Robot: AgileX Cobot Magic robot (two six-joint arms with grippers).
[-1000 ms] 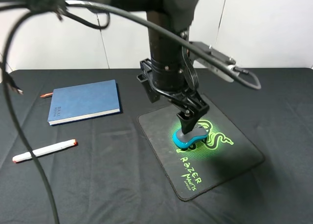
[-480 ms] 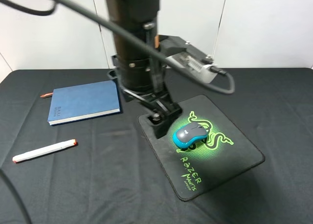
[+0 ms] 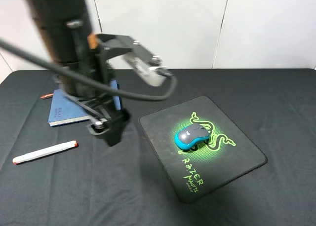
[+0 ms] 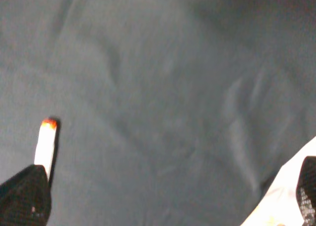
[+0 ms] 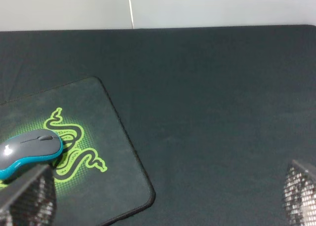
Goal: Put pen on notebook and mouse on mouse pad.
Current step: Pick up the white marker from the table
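Observation:
The grey and teal mouse (image 3: 192, 136) rests on the black mouse pad (image 3: 232, 159), over its green logo, with nothing touching it. The white pen (image 3: 44, 152) lies on the black cloth at the front left. The dark blue notebook (image 3: 64, 110) lies behind the pen, its right part hidden by my left arm. My left gripper (image 3: 106, 131) hangs between notebook and mouse pad, blurred by motion. In the left wrist view it is open (image 4: 165, 206), and the pen's red tip (image 4: 48, 123) shows beside one finger (image 4: 22, 196). My right gripper (image 5: 163, 201) is open and off the pad's edge; the mouse (image 5: 29, 148) shows there too.
A black cloth (image 3: 276, 102) covers the whole table, with a white wall behind it. A cable and a grey camera bracket (image 3: 148, 70) stick out from the left arm over the table's middle. The notebook's ribbon (image 3: 47, 95) pokes out at its far left.
One second ago my left gripper hung open above the mouse pad. It swung left; it now hangs over the cloth near the notebook and pen. The mouse stayed put.

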